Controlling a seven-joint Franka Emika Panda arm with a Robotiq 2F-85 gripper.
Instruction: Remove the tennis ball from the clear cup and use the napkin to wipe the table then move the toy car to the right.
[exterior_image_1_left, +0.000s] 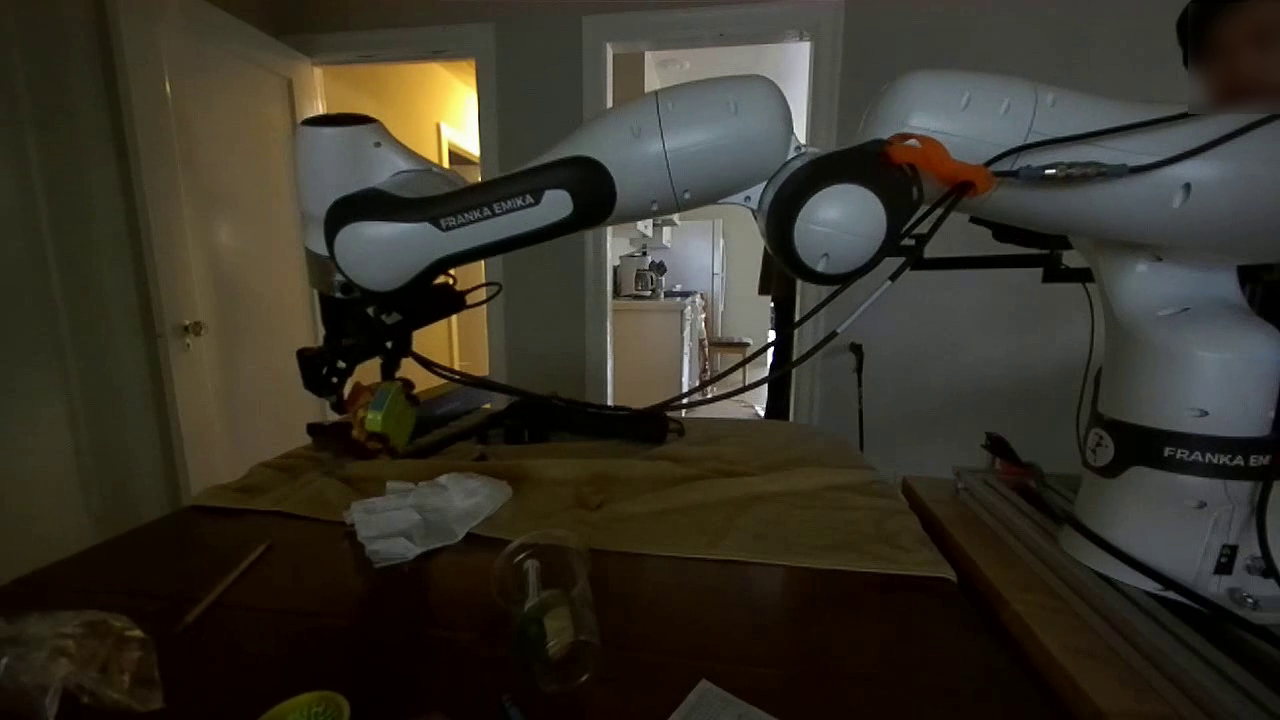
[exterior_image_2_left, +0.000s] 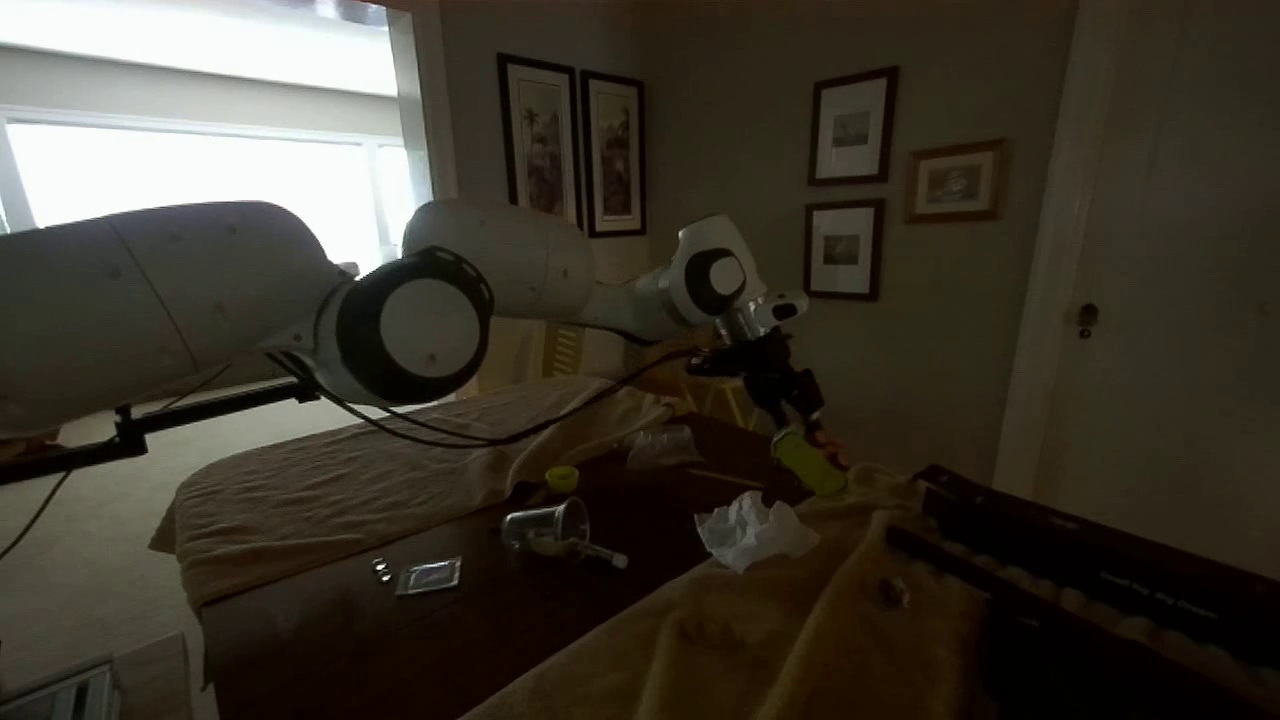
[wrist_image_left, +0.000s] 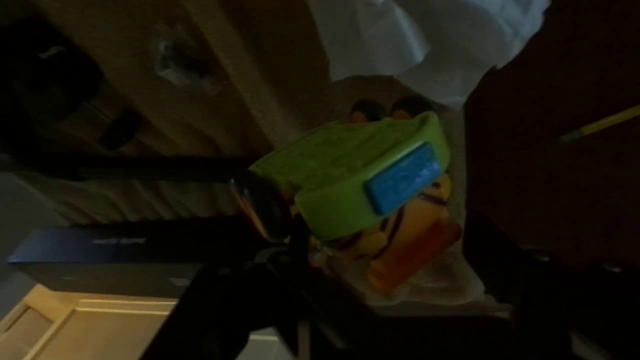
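Toy car (wrist_image_left: 357, 175) btwn gripper (wrist_image_left: 390, 242) jaws, seemingly clamped on it, one jaw per side; tilted, green rim's long edge slanting up-right in wrist view. Napkin (exterior_image_2_left: 757, 532) near. Contact w/ table (exterior_image_2_left: 400, 640) unclear. Next prob. rightward carry; tilt matters at set-down.

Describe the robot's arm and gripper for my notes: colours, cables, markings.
The Panda arm is greyish white with rounded links and pale round joint caps ringed in black. FRANKA EMIKA lettering runs along black trim; mostly black cables loop beneath, and an orange fitting sits at one joint. The Robotiq gripper is black and two-fingered, too dark for finer detail.
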